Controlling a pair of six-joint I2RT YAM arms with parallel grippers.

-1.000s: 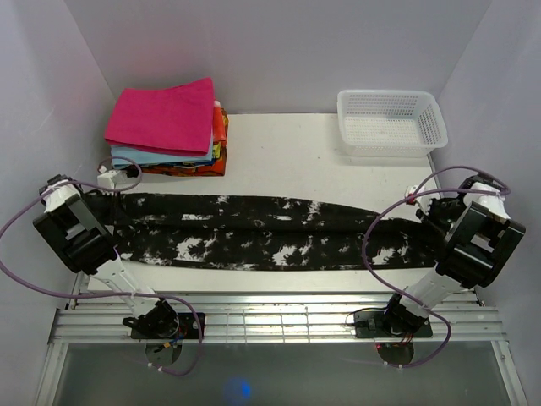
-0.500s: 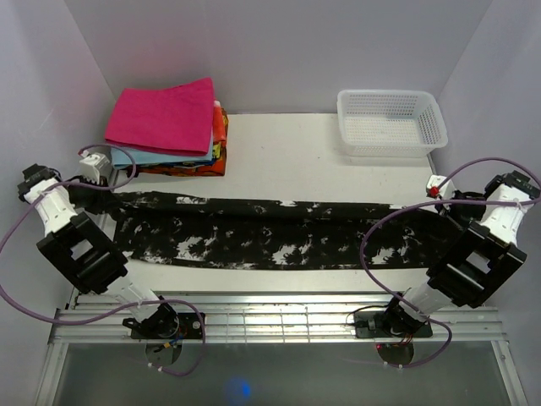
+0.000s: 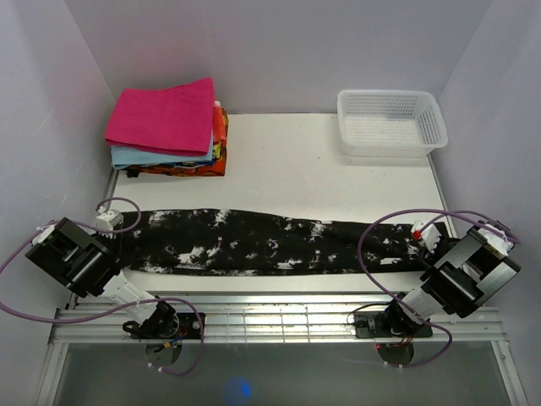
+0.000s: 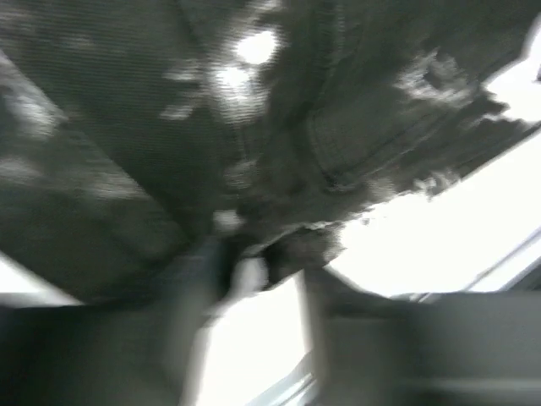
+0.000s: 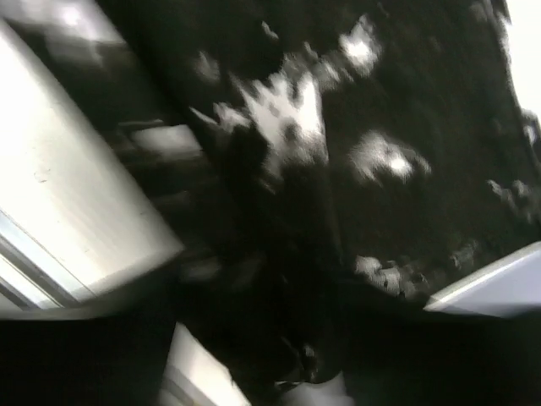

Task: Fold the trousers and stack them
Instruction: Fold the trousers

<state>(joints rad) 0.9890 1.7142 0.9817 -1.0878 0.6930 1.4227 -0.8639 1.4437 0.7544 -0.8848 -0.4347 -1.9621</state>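
The trousers (image 3: 270, 244), black with white blotches, lie as one long narrow strip across the table near its front edge. My left gripper (image 3: 117, 235) is low at the strip's left end. In the blurred left wrist view its fingers (image 4: 203, 288) stand apart with bright table between them, and the trousers' (image 4: 211, 127) edge lies just at the tips. My right gripper (image 3: 420, 241) sits at the strip's right end. The right wrist view is dark and smeared: black cloth (image 5: 380, 127) fills it and hides how the jaws stand.
A stack of folded clothes with a pink piece on top (image 3: 165, 118) stands at the back left. A white mesh basket (image 3: 390, 123) stands at the back right. An aluminium rail (image 3: 279, 317) runs along the near edge; walls close in on both sides.
Both arms stretched the trousers out sideways, then came down and toward the near edge. The strip now lies narrower and nearer the front. The left jaws have spread.
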